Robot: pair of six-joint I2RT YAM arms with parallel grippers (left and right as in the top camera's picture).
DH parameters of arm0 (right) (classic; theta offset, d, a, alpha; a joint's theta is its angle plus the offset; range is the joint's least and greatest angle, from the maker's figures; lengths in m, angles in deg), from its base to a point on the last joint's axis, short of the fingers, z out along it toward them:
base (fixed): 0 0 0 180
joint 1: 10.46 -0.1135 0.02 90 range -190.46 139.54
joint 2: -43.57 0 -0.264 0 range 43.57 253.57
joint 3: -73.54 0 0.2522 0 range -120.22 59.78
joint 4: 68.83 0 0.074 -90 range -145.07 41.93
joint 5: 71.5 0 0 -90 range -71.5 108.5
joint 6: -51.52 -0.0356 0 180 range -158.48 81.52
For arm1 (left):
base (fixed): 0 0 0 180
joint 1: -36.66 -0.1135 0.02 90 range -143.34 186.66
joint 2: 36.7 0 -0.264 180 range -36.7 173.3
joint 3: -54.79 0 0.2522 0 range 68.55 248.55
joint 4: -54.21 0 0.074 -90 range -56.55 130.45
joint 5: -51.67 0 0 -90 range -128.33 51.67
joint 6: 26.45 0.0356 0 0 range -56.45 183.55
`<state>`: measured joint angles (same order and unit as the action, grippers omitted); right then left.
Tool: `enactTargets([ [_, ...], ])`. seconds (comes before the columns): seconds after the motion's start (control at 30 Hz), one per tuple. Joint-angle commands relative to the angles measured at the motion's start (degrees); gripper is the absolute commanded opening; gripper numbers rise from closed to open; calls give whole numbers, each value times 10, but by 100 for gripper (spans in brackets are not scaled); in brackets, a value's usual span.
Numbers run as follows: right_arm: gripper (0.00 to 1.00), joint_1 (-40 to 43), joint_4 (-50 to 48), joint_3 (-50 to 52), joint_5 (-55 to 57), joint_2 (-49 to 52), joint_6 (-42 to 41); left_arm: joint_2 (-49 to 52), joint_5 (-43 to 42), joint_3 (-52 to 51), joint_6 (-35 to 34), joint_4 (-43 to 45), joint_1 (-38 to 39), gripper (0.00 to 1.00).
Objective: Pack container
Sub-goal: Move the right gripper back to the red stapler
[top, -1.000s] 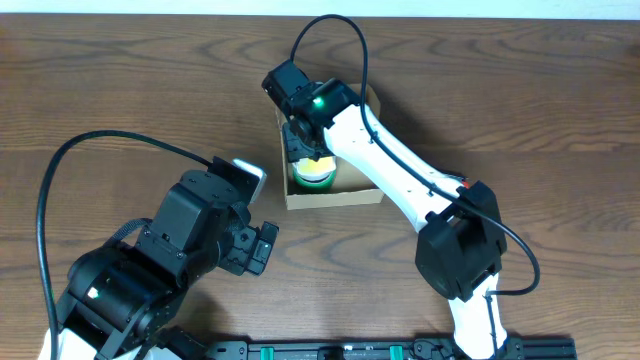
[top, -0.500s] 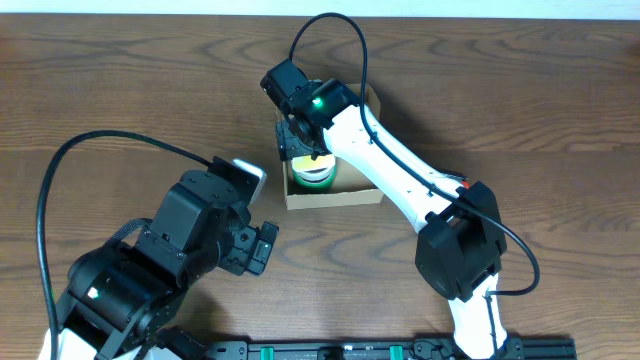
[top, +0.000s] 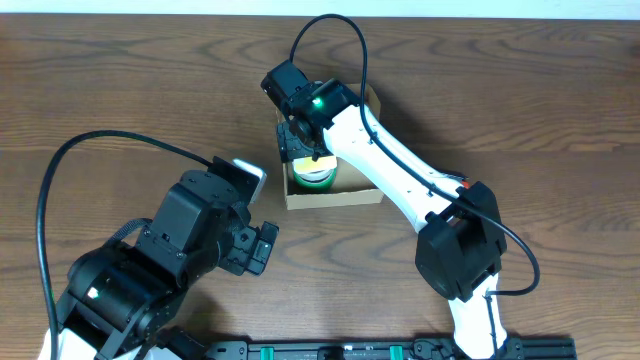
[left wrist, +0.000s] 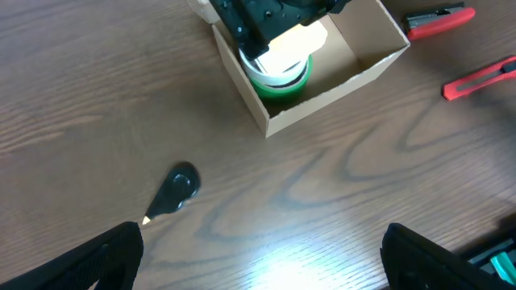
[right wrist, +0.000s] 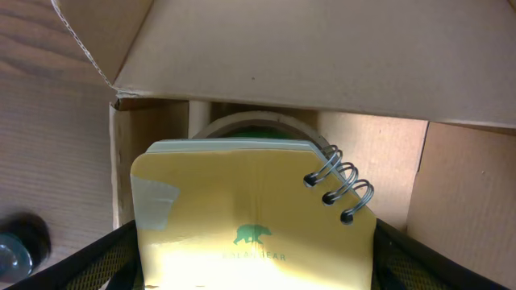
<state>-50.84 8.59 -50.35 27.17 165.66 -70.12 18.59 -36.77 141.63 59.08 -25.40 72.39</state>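
So the right gripper [right wrist: 254,270] is clamped on a yellow spiral notepad [right wrist: 242,201], down between the container [top: 335,197] walls, over a green tape roll [left wrist: 278,76]. The box sits mid-table toward the far edge. The left gripper [left wrist: 258,258] is spread wide and holding nothing, over bare wood near the front-left corner.

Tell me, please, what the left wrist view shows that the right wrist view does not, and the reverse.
Only the left wrist view shows a red-handled tool and a second red tool on the table beside the container, plus the open left end effector. Only the right wrist view shows the spiral binding and green bear logo of the yellow notebook. Both show the container, the green tape roll inside it and the notebook over the roll.
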Motion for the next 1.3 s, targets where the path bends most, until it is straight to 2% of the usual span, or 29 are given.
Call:
enactTargets([
  [0.0,85,-7,2,4,8,-2,-5,-3,5,-2,2,-2,-2,95],
  [0.47,89,-6,-10,14,10,-5,-5,-3,5,-2,2,-2,-2,95],
  [0.73,98,5,9,-34,10,-102,49,-3,5,-2,2,-2,-2,95],
  [0.9,99,59,84,-34,10,-163,83,-3,5,-2,2,-2,-2,95],
  [1.03,99,134,151,-34,-2,-197,121,-3,5,-2,2,-2,-2,96],
  [1.17,95,202,202,-30,-25,-222,181,-3,5,-2,2,-2,-2,95],
  [1.27,93,227,206,1,-24,-236,212,-3,5,-2,2,-2,-2,95],
])
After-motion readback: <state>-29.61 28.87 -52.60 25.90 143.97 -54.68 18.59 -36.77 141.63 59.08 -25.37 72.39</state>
